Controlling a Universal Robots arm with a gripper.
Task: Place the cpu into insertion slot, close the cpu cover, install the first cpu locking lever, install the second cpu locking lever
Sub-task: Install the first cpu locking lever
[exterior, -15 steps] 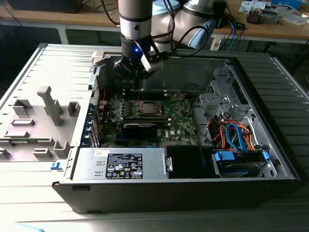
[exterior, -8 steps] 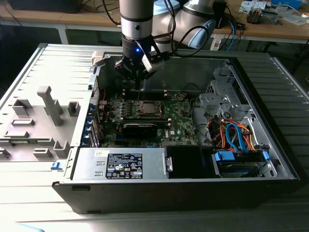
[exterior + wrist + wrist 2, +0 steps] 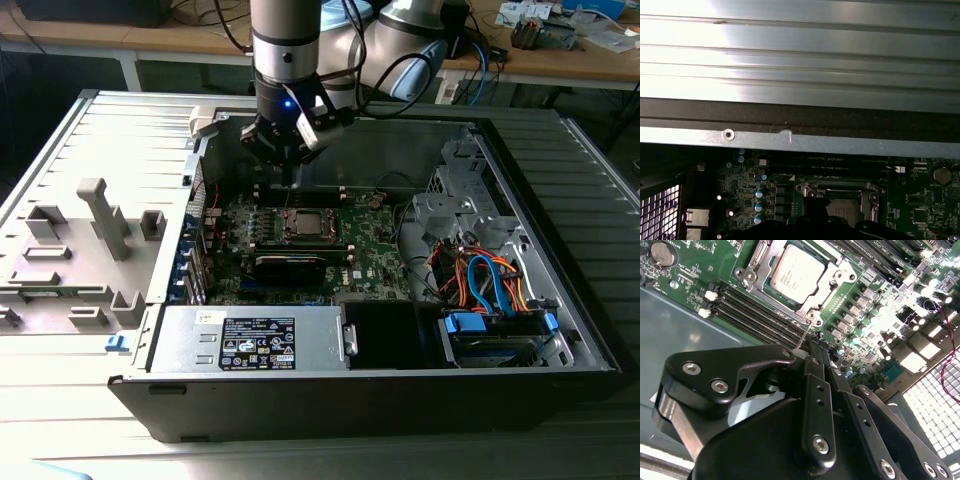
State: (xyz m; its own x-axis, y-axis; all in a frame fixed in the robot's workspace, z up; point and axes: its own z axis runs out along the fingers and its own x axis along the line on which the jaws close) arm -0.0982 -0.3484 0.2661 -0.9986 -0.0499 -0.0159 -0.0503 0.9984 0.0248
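The cpu (image 3: 799, 273) sits in the insertion slot (image 3: 771, 289), grey top up, with the cpu cover (image 3: 837, 276) lying flat around it on the green motherboard (image 3: 375, 250). In the exterior view the gripper (image 3: 287, 172) hangs above the board just behind the socket, inside the open computer case (image 3: 560, 300). In the second wrist view the fingers (image 3: 816, 360) look pressed together, clenched on nothing, a thin lever wire (image 3: 803, 336) running just beside the tip.
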